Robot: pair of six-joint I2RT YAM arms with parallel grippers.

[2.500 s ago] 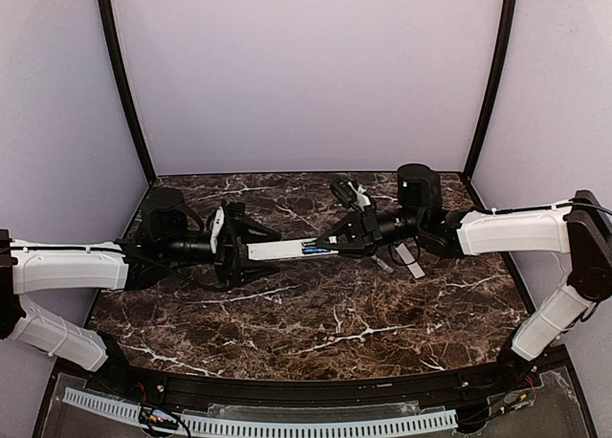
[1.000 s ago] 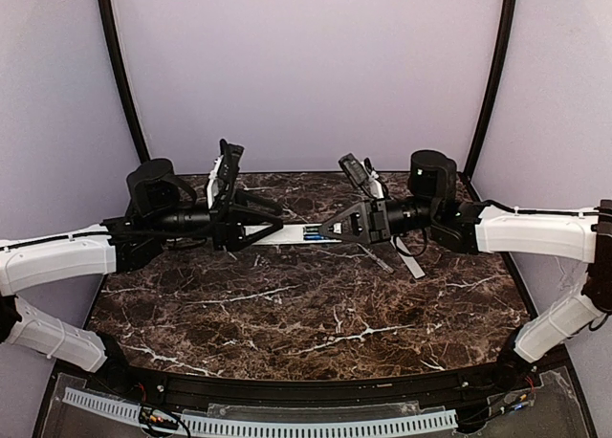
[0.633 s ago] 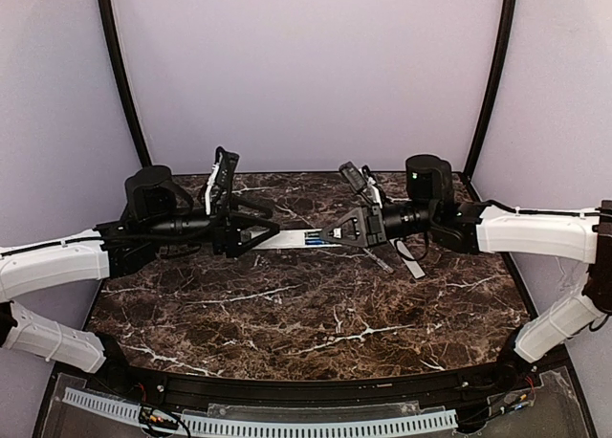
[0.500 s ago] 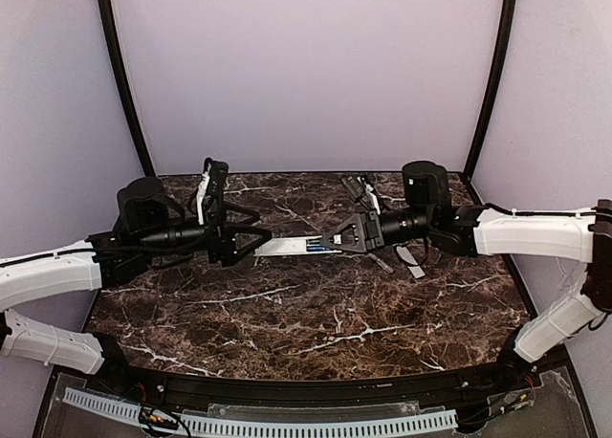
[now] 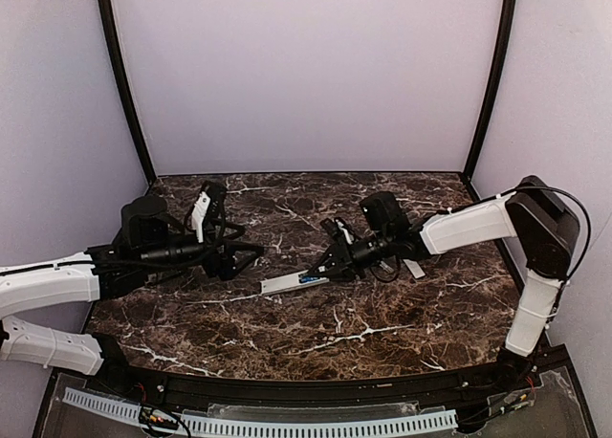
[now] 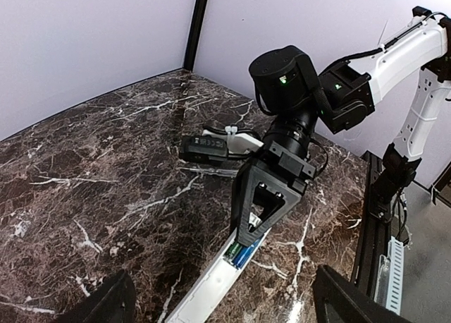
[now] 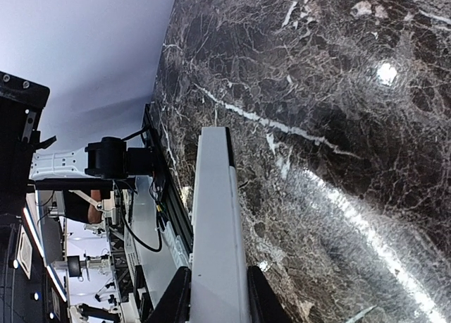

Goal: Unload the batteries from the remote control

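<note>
Centre-left in the top view, the left gripper (image 5: pixel 241 257) is spread wide and empty, clear of the remote control (image 5: pixel 285 285). That is held slanted above the marble table (image 5: pixel 382 335) just below centre, with only its right end pinched by the right gripper (image 5: pixel 323 268). Risk: with a one-end grip and the far end free, any lift or twist can lever the bar out of the jaws, and the grip sits right at the compartment, so the batteries (image 6: pixel 239 254) may be blocked or drop out uncontrolled. The left wrist view shows them blue-green and seated; the right wrist view shows only a plain pale face between its fingers (image 7: pixel 177 295).
</note>
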